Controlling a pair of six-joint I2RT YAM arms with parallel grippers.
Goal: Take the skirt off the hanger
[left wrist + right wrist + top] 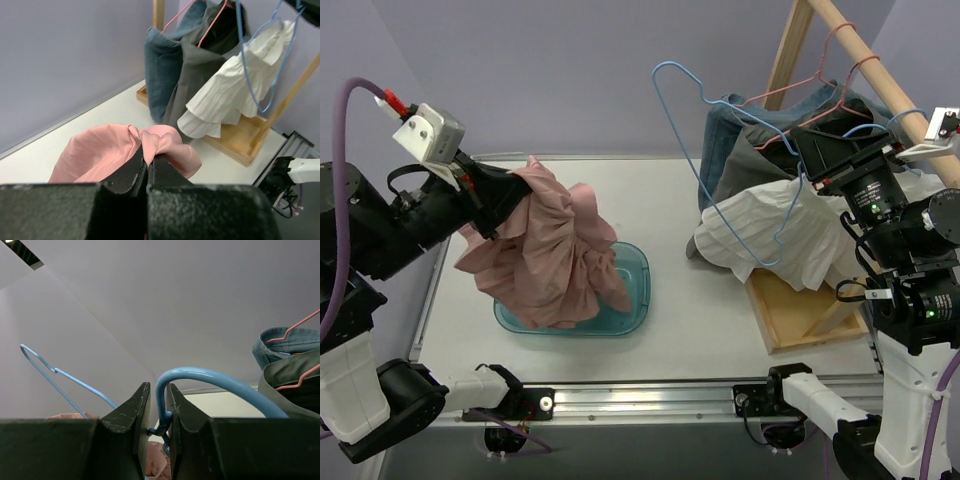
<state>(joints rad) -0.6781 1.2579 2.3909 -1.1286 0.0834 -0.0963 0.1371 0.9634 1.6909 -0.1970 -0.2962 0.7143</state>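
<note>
Hanging bunched from the left gripper [488,197], whose fingers are clamped tight on its fabric, the pink skirt [555,250] droops over the teal tub [638,272]. The right gripper [159,407] pinches the bare blue hanger [215,376] near 1 wooden rack [855,45], well apart from the skirt.

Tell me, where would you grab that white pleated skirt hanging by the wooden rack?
Probably its loose flared hem, the white skirt being bunched there in soft pleats that fingers can pinch. Come from the side facing the teal bin; the wooden rack and darker garments crowd the other.
</note>
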